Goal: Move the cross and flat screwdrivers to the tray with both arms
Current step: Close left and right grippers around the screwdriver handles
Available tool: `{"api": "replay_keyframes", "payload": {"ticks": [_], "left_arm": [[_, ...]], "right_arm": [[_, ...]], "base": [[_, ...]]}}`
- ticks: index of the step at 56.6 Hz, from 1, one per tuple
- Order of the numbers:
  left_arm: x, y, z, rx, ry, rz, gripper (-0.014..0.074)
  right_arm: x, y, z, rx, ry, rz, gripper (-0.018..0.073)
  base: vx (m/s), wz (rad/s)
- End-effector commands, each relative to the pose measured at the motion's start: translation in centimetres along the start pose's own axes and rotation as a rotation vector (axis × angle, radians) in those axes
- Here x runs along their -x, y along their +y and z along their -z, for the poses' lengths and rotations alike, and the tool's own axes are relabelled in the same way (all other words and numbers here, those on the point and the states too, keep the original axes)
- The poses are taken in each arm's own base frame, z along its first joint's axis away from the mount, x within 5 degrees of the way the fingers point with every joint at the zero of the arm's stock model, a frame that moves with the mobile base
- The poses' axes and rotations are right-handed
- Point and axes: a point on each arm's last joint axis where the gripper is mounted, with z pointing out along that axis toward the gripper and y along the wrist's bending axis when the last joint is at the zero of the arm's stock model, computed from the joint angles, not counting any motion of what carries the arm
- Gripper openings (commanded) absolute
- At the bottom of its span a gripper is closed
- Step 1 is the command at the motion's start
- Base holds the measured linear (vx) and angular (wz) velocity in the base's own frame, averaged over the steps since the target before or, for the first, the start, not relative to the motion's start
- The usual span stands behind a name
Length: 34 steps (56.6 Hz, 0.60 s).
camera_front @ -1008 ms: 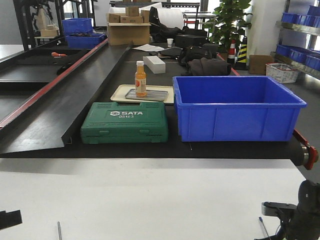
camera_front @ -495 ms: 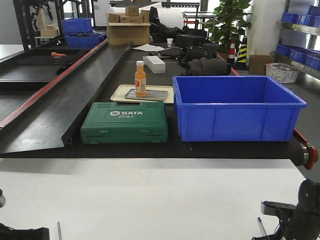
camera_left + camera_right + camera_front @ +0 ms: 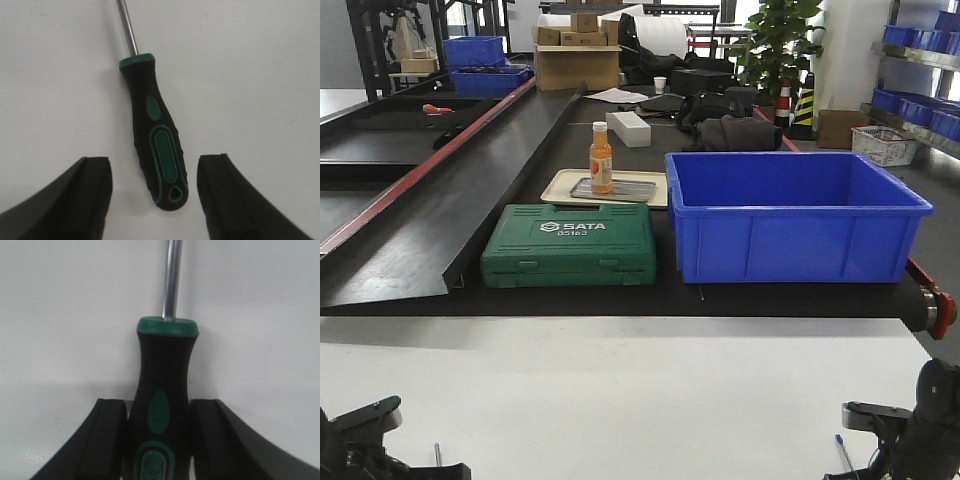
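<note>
On the white bench, nearer than the green plastic SATA case and to its left, the left black-and-green-handled steel screwdriver lies flat between the jaws of the wide-spread left tool. To the case's right, the right tool is closed snugly on the right black-and-green-handled steel screwdriver.

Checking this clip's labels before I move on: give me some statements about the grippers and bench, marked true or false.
The left gripper is open, the left screwdriver lying untouched between its fingers. True.
The right gripper hangs clear of the right screwdriver. False: it is clamped on the handle.
The orange bottle stands inside the blue bin. False: it stands on the tray behind the green case.
The green case is closed. True.
</note>
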Motion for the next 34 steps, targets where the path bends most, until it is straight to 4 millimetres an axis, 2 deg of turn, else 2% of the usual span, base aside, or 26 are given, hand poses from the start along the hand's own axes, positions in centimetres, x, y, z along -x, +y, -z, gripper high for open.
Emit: {"api": "replay_keyframes", "payload": {"ticks": [1,22,34], "left_arm": [[1.3,-1.4,0.4,-0.037,-0.047,0.014,0.0503],[2.8,-2.0,-3.6,-0.009,0.108,0.087,0.0503],[3.0,-1.9,-4.8,0.013,0.150,0.113,0.0501]], "right_arm": [[0.4,0.3,1.4,0.016,-0.047,-0.007,-0.0008],[0.5,0.6,1.4,0.050,-0.056,-0.039,-0.0008],[0.5,0.6,1.4,0.053,-0.059,-0.043,-0.0008]], "base": [[0.00,0.00],[0.00,0.00],[0.00,0.00]]}}
